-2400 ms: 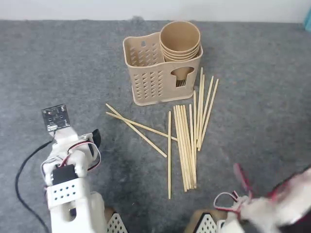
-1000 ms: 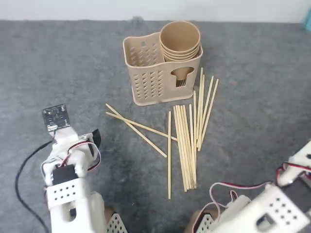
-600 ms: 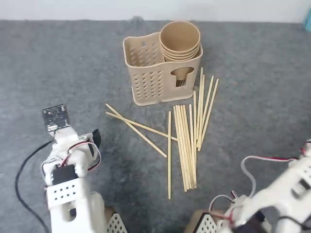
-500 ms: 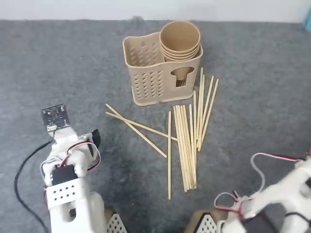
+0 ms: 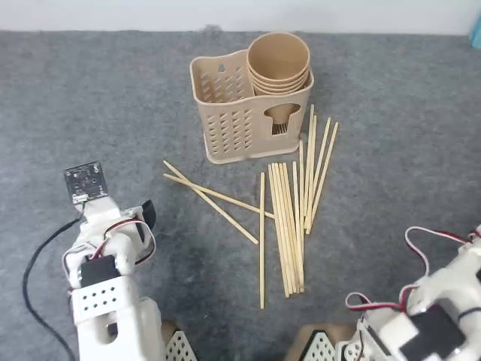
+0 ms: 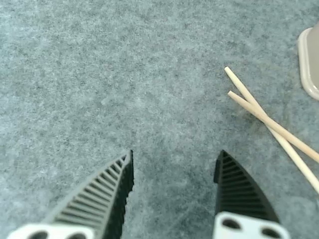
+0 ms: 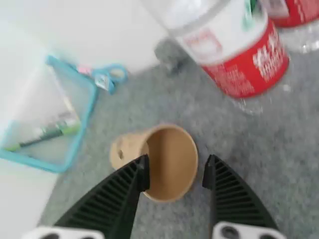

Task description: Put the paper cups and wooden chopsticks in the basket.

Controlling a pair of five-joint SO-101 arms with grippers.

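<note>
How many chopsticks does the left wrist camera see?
2. One chopstick and a second chopstick lie crossed on the carpet near the basket; others may lie outside view.

the high view looks down at a slant on the mat point(image 5: 90, 90) from well above. the left wrist view faces down, close to the mat, and shares two crossed chopsticks point(image 6: 264, 124) and a basket point(image 6: 310, 64) corner with it. the right wrist view looks low and outward at a cup point(image 7: 164, 162).
</note>
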